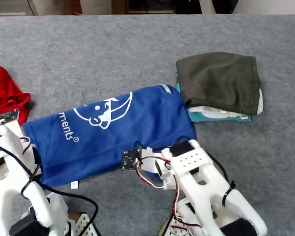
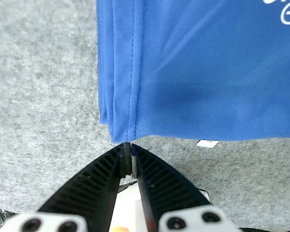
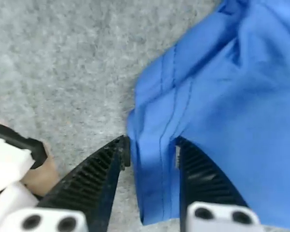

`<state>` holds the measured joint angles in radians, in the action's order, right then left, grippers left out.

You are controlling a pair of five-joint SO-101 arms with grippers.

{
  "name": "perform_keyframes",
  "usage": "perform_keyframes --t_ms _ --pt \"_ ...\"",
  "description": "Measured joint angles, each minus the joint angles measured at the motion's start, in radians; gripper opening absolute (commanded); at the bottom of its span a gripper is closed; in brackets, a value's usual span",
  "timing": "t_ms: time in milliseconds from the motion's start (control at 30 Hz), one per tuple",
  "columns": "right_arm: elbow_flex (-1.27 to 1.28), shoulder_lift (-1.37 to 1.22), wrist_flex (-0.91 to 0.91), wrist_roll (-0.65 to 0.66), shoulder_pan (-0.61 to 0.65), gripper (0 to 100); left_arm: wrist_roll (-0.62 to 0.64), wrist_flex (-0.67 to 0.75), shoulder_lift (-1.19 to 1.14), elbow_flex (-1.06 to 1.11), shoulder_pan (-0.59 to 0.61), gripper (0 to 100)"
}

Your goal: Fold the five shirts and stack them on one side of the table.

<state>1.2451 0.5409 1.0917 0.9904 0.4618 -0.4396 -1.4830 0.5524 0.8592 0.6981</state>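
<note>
Beyond the blue shirt (image 1: 113, 132) the table (image 1: 137, 44) gives passage; folded stack (image 1: 219, 83) stands right, red shirt (image 1: 5, 93) left.

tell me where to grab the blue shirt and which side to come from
Pinch the blue shirt at the two corners of its near edge, coming low from the arms' side. It lies flat with that edge facing the arms, and the stitched hems give a thicker lip. The left gripper is shut on one corner; the right gripper sits open astride the other hem.

Spread shirt (image 1: 108, 132) centre; folded stack (image 1: 219, 86) right; crumpled shirt (image 1: 5, 96) left.
</note>
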Motion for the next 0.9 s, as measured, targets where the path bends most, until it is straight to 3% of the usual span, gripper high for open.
perform_keyframes --t_ms 133,567,900 --pt "-0.005 -0.006 -0.037 0.000 -0.003 0.0 0.000 -0.005 0.000 0.000 0.000 2" --pt "-0.054 -0.044 -0.057 0.000 -0.066 0.2 0.000 -0.005 0.000 0.000 0.000 2" --pt "-0.485 -0.137 0.255 0.095 -0.092 0.2 0.000 -0.005 0.000 0.000 0.000 2"
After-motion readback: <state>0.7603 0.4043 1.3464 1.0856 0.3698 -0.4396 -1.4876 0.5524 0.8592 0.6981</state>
